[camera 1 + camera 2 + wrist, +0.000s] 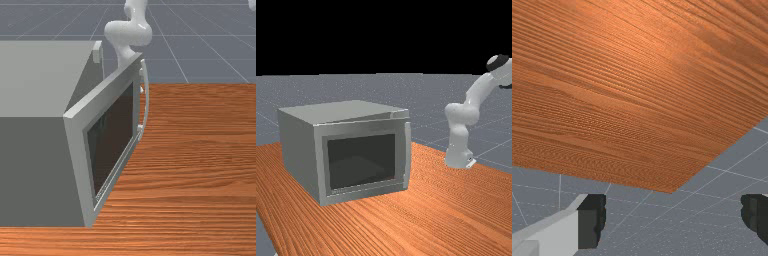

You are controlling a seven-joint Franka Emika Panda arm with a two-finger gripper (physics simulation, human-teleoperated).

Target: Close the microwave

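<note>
The grey microwave stands at the front view's left (32, 170), and left of the middle in the far view (298, 150). Its door, with a dark window (112, 142), stands partly open, swung out from the body on its near edge. A curved pale handle (146, 102) runs down the door's free edge. In the far view the door (361, 160) faces the camera, its handle (408, 152) on the side toward the arm. In the wrist view my gripper (673, 215) is open, fingers wide apart with nothing between them, away from the microwave.
The wooden table (200, 165) extends to the front view's right of the door. In the far view the arm (462, 115) rises beyond the microwave and bends toward the right edge. A table corner (672, 187) lies below the hand, with grey floor beyond it.
</note>
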